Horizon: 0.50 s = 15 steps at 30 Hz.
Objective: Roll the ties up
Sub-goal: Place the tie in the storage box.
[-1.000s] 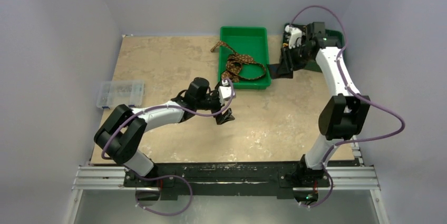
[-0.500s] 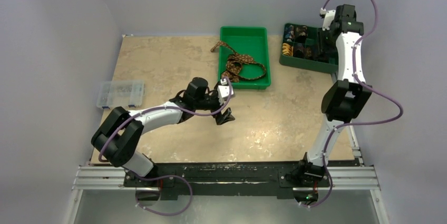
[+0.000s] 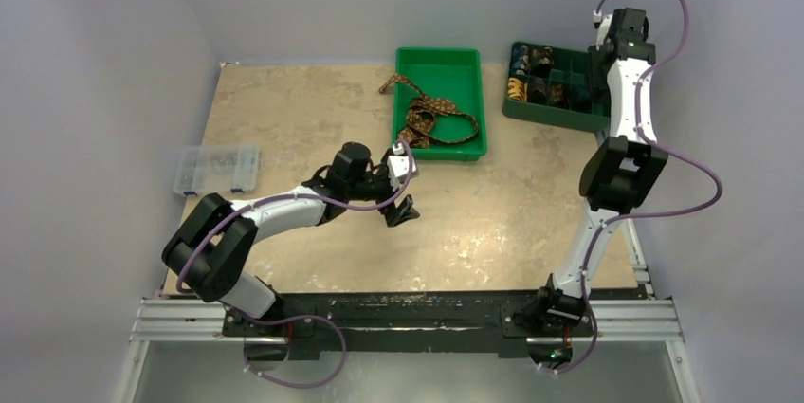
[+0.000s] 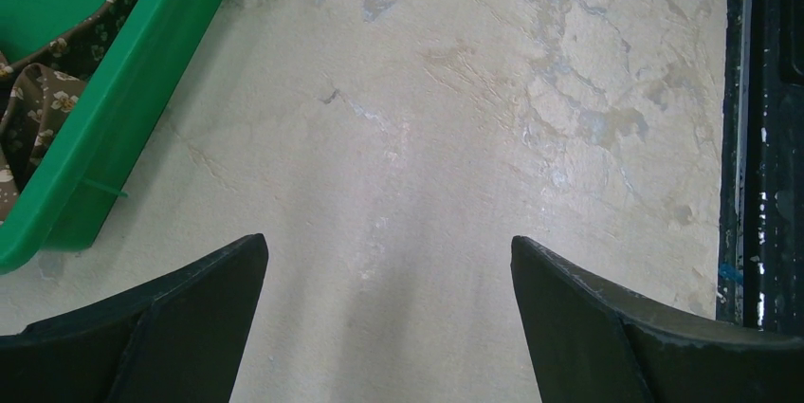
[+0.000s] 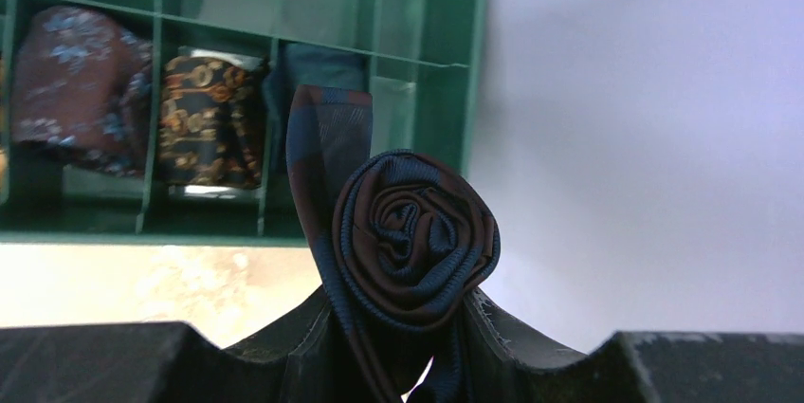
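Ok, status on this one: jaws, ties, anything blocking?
Left jaws open, empty, over bare table. Right jaws shut on rolled tie, at the end of the divided box. Brown tie loose in green tray, end over its rim. Nothing blocking.
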Tool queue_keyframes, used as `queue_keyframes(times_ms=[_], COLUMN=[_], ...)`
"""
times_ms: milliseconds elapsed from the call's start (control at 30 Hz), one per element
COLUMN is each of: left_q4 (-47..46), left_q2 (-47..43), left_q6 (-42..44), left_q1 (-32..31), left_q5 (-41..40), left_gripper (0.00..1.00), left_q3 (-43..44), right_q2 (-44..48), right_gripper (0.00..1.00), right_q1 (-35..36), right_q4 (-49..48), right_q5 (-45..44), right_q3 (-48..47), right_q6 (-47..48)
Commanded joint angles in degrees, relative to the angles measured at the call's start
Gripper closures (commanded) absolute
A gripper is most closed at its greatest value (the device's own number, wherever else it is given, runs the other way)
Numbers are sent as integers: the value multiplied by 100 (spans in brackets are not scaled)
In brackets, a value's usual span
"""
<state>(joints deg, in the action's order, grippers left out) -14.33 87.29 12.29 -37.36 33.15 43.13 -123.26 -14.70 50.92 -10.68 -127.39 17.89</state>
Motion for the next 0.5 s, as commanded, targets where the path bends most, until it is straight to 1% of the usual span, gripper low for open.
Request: queue_keyframes(times_ms=[0,133,267,467], left_q4=[-446,-553,-642,-745], left_q2=[-212,-220,-296,-410], left_q6=[-208,-252,-288,-358], left_q1=[62,71,67,71], left_q5=[39,1,-42,-57], left_gripper=[0,0,0,0], left_q3=[-149,-227,-323,-460], right_q2=[-12,-283,-550,-910], right_gripper=[100,100,100,100], right_q1=[-20,-16,-23,-25], right_q4=[-567,-679,-805,-877], right_q5=[-1020,-1443,-1831,-1706], right_q3=[-156,-317,-282,-374], right_q6=[287,508,720,751])
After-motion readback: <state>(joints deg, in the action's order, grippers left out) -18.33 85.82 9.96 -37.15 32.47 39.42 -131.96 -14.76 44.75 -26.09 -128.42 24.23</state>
